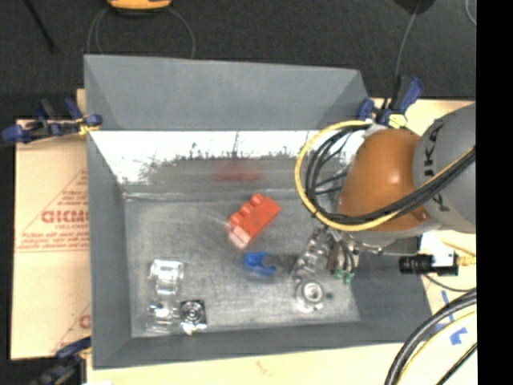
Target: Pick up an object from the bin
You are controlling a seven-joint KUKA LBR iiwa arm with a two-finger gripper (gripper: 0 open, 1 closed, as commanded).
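Camera view: pincer (pixel 319 261), grip state impossible to tell, hangs near a small blue piece (pixel 258 265).

**Hard to See**

The orange cover (pixel 377 175) hides the right wall of the bin (pixel 224 95). The arm (pixel 458 163) runs off the right edge. A small shiny thing (pixel 311 293) by the gripper (pixel 319 265) may be a metal ring, but it is too tiny to tell.

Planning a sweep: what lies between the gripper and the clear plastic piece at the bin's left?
A small blue piece, near the gripper, in the camera view.
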